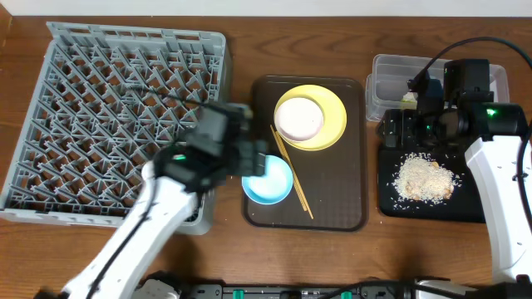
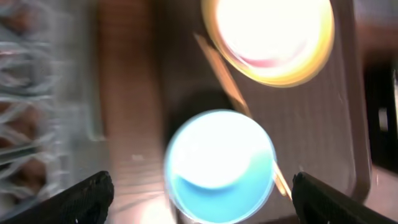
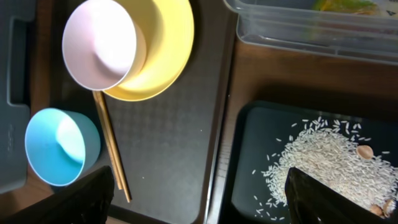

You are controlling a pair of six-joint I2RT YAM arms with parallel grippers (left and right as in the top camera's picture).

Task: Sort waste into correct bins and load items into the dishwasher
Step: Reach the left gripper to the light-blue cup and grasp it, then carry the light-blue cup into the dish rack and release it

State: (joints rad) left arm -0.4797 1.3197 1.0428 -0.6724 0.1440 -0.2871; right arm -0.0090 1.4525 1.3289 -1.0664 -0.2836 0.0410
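The light blue bowl point(image 1: 268, 181) sits at the near left of the brown serving tray point(image 1: 332, 208), beside the chopsticks point(image 1: 291, 170). The white bowl point(image 1: 298, 118) rests on the yellow plate point(image 1: 332, 124). My left gripper point(image 1: 253, 158) is open and empty just above the blue bowl point(image 2: 219, 165); its view is blurred. My right gripper point(image 1: 397, 131) is open and empty point(image 3: 199, 199), over the gap between the serving tray and the black tray point(image 1: 432, 208), which holds rice scraps point(image 1: 424, 178). The green wrapper point(image 1: 407, 101) lies in the clear tub point(image 1: 391, 71). Tissue and cup are not visible.
The grey dish rack point(image 1: 116, 116) fills the left of the table. In the right wrist view I see the white bowl point(image 3: 102, 43), yellow plate point(image 3: 165, 50), blue bowl point(image 3: 59, 146), chopsticks point(image 3: 112, 149) and rice point(image 3: 329, 162).
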